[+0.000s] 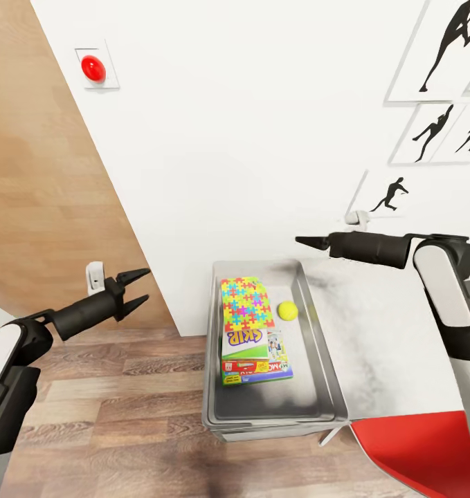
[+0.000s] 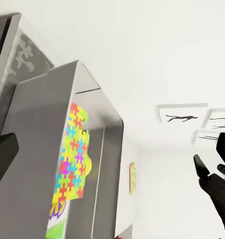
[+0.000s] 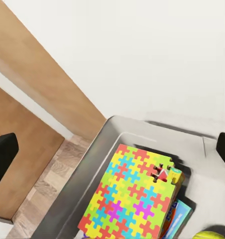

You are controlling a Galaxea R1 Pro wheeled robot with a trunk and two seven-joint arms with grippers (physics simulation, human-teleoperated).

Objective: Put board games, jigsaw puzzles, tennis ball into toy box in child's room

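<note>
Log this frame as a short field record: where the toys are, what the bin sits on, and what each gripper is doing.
toy box: on the table, at its left end
stack in box: jigsaw puzzle on top, board games beneath
tennis ball: in box, right of the stack
left gripper: open, empty, over the floor left of the box
right gripper: empty, above the box's far end; open in its wrist view

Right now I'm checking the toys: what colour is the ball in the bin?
Yellow-green ball, best in the head view.
</note>
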